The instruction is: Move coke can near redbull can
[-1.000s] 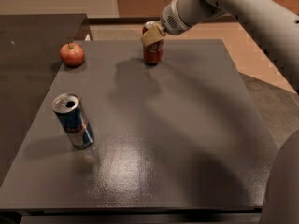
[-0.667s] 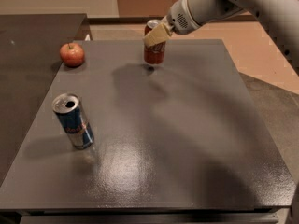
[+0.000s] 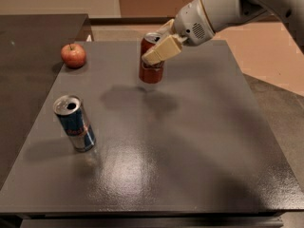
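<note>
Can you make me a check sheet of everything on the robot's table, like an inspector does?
Surface: dark grey tabletop, flat and a bit shiny, no spills seen.
Job's things: red cylindrical coke can with silver top, held off the tabletop with its shadow underneath; slim blue-and-silver redbull can, standing near the front left, well apart from it.
Clutter: round red apple at the far left corner.
Grippers: cream two-finger pincer, shut on the coke can above the far middle of the tabletop.
Cables: nothing seen.
Surroundings: darker table on the left; tan floor on the right.
</note>
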Controlling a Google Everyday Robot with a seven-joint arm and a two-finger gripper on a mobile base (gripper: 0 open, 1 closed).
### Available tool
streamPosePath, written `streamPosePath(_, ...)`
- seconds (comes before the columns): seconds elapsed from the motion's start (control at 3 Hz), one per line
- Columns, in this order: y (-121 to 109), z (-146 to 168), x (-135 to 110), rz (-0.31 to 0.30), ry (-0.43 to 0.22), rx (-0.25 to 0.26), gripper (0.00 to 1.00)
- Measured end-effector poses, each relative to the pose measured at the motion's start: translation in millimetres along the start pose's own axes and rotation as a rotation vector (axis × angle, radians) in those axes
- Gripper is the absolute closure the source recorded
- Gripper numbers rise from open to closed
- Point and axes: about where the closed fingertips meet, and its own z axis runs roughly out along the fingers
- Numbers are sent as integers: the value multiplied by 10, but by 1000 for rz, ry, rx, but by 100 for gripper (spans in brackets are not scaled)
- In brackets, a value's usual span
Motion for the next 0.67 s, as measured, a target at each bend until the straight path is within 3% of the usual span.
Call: streamPosePath(0.67,764,142,-13,-104,19,-214,100)
